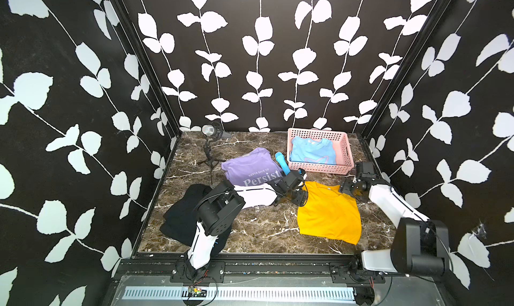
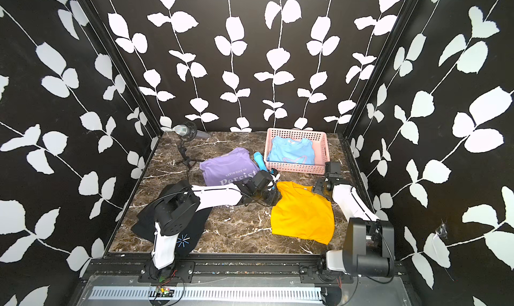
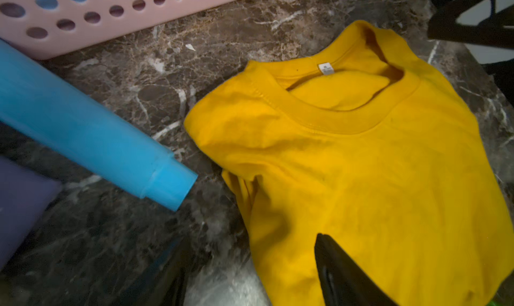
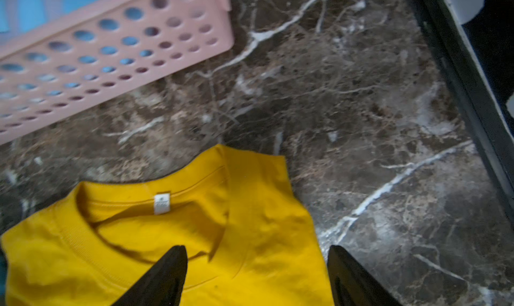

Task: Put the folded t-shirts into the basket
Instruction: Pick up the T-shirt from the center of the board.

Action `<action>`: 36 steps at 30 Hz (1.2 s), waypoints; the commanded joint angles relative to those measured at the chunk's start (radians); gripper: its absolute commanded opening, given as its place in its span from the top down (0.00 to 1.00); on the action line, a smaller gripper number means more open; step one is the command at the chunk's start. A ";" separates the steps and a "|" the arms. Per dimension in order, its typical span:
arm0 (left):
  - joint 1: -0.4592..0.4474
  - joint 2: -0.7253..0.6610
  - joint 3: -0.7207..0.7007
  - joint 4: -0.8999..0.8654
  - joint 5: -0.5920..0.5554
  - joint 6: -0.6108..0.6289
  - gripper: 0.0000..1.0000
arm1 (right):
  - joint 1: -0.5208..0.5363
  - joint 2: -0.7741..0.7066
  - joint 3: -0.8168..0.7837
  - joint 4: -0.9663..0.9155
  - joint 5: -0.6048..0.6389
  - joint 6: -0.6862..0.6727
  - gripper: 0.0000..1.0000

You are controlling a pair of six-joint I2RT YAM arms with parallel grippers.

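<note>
Bare marble table (image 1: 258, 224) lies open at front centre, between the black t-shirt (image 1: 179, 215) and the yellow t-shirt (image 1: 328, 218). A narrow bare strip separates the yellow collar from the front wall of the pink basket (image 1: 319, 166). The basket is open above, over the light blue t-shirt (image 1: 311, 151) inside. A blue cylinder (image 1: 281, 162) lies between the lilac t-shirt (image 1: 244, 166) and the basket's left corner, narrowing that gap. A tripod-mounted microphone (image 1: 210, 129) stands back left.
</note>
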 commanded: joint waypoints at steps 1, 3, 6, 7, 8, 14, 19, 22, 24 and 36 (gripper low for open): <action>0.000 0.039 0.068 -0.029 0.017 -0.045 0.27 | -0.042 0.051 0.024 0.027 -0.006 -0.008 0.18; 0.001 0.071 0.099 -0.040 0.035 -0.060 0.27 | -0.057 0.090 0.038 0.030 -0.035 -0.005 0.18; -0.001 0.105 0.131 -0.040 0.043 -0.073 0.27 | -0.065 0.135 0.050 0.036 -0.068 -0.004 0.18; -0.003 0.115 0.142 -0.045 0.048 -0.074 0.28 | -0.067 0.144 0.049 0.040 -0.072 -0.003 0.18; -0.002 0.126 0.150 -0.050 0.051 -0.076 0.28 | -0.067 0.154 0.047 0.045 -0.077 -0.003 0.18; -0.002 0.183 0.188 -0.054 0.046 -0.092 0.31 | -0.068 0.217 0.019 0.079 -0.158 0.021 0.22; -0.005 0.234 0.201 -0.040 0.065 -0.122 0.41 | -0.067 0.231 -0.028 0.117 -0.221 0.032 0.32; -0.007 0.254 0.207 -0.024 0.079 -0.134 0.52 | -0.068 0.229 -0.050 0.142 -0.255 0.042 0.42; -0.007 0.266 0.209 -0.014 0.084 -0.141 0.60 | -0.068 0.225 -0.059 0.166 -0.269 0.050 0.50; -0.002 0.146 0.100 0.135 0.047 -0.133 1.00 | -0.071 0.084 -0.173 0.385 -0.367 0.119 1.00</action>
